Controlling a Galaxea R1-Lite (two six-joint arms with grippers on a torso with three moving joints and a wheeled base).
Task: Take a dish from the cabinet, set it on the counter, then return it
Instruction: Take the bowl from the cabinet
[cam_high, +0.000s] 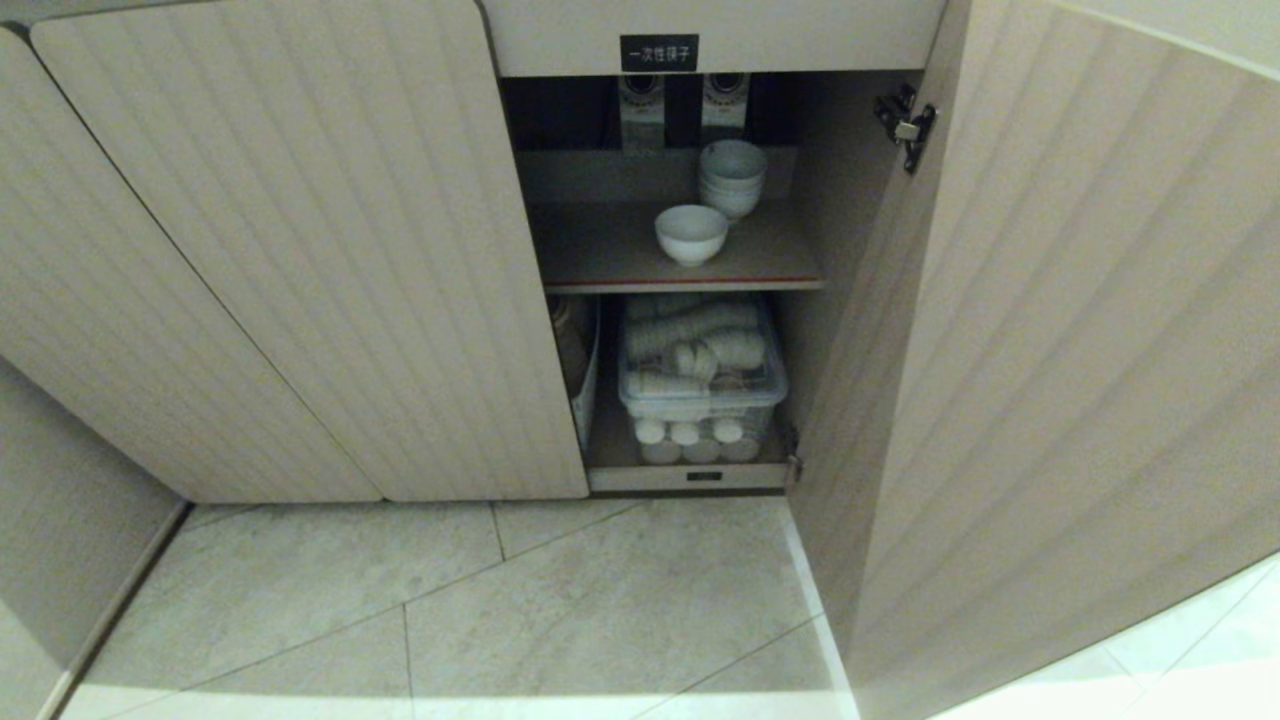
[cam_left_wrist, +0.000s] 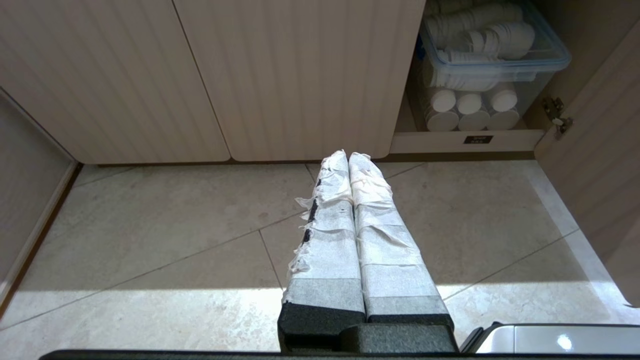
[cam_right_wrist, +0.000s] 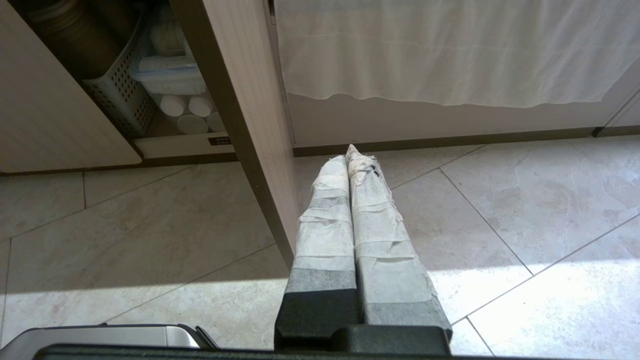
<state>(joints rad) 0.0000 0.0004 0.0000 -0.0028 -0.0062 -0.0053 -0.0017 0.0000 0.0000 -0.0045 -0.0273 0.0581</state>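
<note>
The dish (cam_high: 691, 233), a single white bowl, stands alone near the front of the red-edged upper shelf (cam_high: 690, 283) inside the cabinet (cam_high: 330, 250), whose right door (cam_high: 1060, 380) is swung open. Behind it sits a nested stack of like white bowls (cam_high: 733, 177). The counter is out of view. Neither arm shows in the head view. My left gripper (cam_left_wrist: 348, 156) hangs shut and empty above the floor in front of the closed doors. My right gripper (cam_right_wrist: 348, 155) is shut and empty too, low over the tiles just past the open door's edge (cam_right_wrist: 240, 125).
On the lower shelf a clear lidded bin (cam_high: 700, 375) holds several white cups, with a perforated basket (cam_right_wrist: 117, 97) beside it. A black label (cam_high: 659, 52) sits above the opening. Pale floor tiles (cam_high: 560, 610) spread before the cabinet. A white curtain (cam_right_wrist: 450, 50) hangs to the right.
</note>
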